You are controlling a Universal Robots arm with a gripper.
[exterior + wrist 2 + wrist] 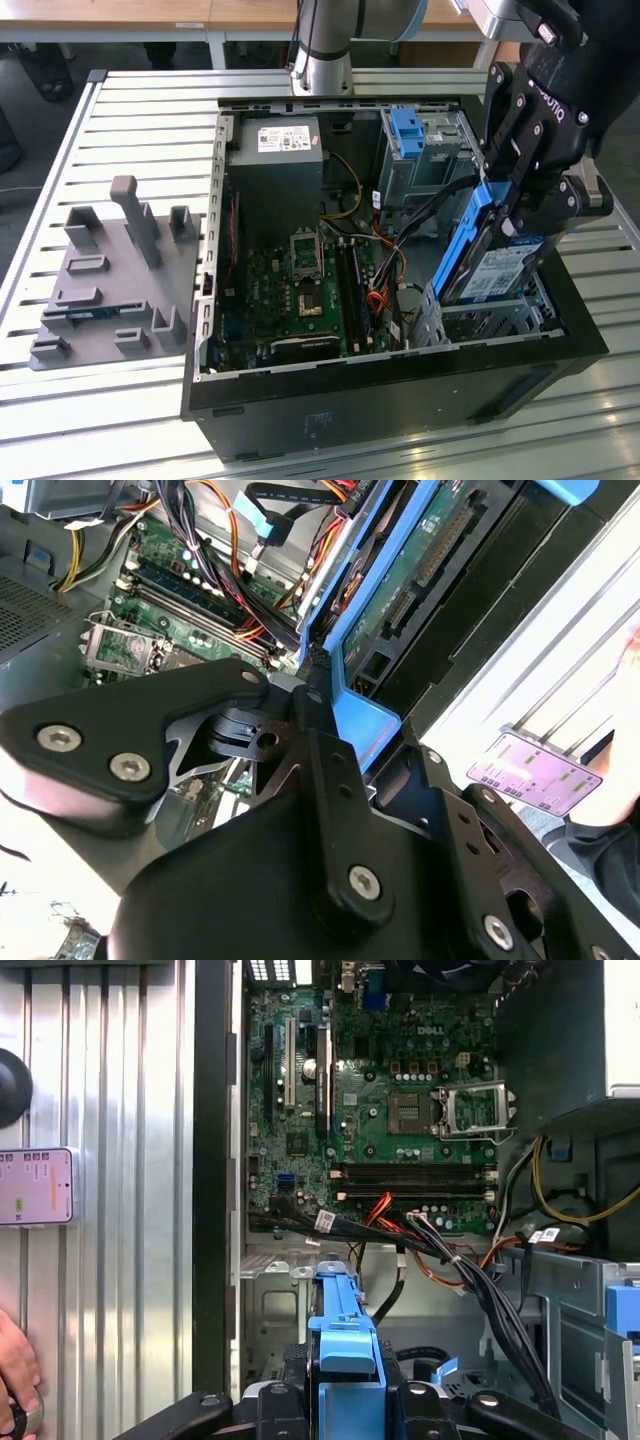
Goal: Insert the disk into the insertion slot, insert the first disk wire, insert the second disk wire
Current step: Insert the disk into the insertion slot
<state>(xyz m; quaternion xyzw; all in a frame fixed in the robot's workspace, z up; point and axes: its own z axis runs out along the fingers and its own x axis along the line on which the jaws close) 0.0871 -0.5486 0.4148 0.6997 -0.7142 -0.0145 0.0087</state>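
A: What is the arm doing in the exterior view?
B: The gripper (503, 203) has its fingers closed tight on the disk (497, 268). They pinch its blue frame near the top end. The disk is tilted, one end high. It hangs over the insertion slot (488, 317), in the corner of the computer case (400, 385) on the exterior view's right.
A: How should it go in?
B: Slow and straight, I think. The disk should line up with the slot's sides so it does not jam. The cables (425, 208) run just beside it, so it should keep off them.
A: And the second wrist view?
B: You see the disk's under side, a green board inside the blue frame (365, 715). The black fingers (330, 770) clamp the frame's end. The motherboard (170, 610) lies beyond.
A: And the first wrist view?
B: The blue frame sticks out from between the fingers, over grey metal in the case. Black and orange cables cross close by.
A: What does the disk look like?
B: Flat and silver, with a printed label and bright blue plastic around it. It looks hard and smooth, so a firm squeeze seems right.
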